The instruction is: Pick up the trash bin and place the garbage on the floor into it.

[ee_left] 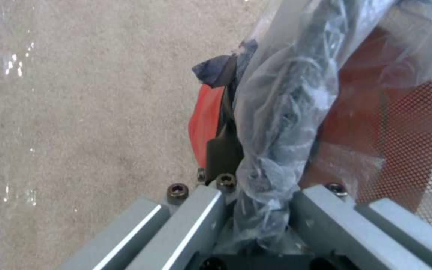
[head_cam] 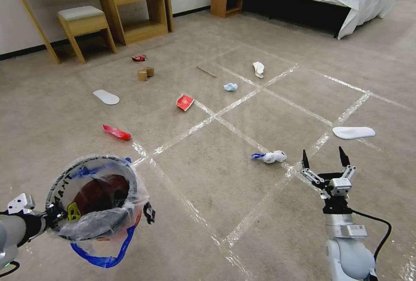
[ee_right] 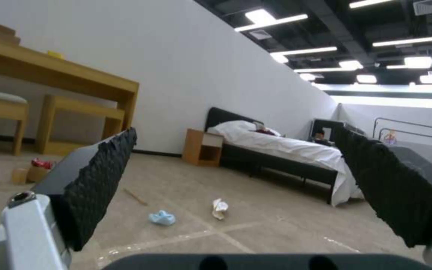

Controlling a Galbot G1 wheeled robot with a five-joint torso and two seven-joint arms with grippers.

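So nearest the lens, lower left of the head view, the trash bin [head_cam: 99, 194] hangs off the floor with the left gripper [head_cam: 51, 217] clamped onto its rim. The left wrist view shows the rim and bunched bag liner pinched between the fingers [ee_left: 226, 150]. It's held mouth-up, probably so stuff can be dropped straight in while the robot carries it around.

Lower right, the right gripper [head_cam: 325, 160] hovers over the carpet with its jaws spread wide and nothing in them, pointed toward the litter, so it looks staged for a grab.

Garbage is all on the floor [head_cam: 242, 185]: a white insole [head_cam: 353, 132] at the right, another insole [head_cam: 106, 97] upper left, then the closest piece, a crumpled plastic bag just beside the open gripper. Smaller bits sit further up: red wrapper [head_cam: 185, 102], blue mask [head_cam: 230, 86], wooden stick [head_cam: 206, 72].
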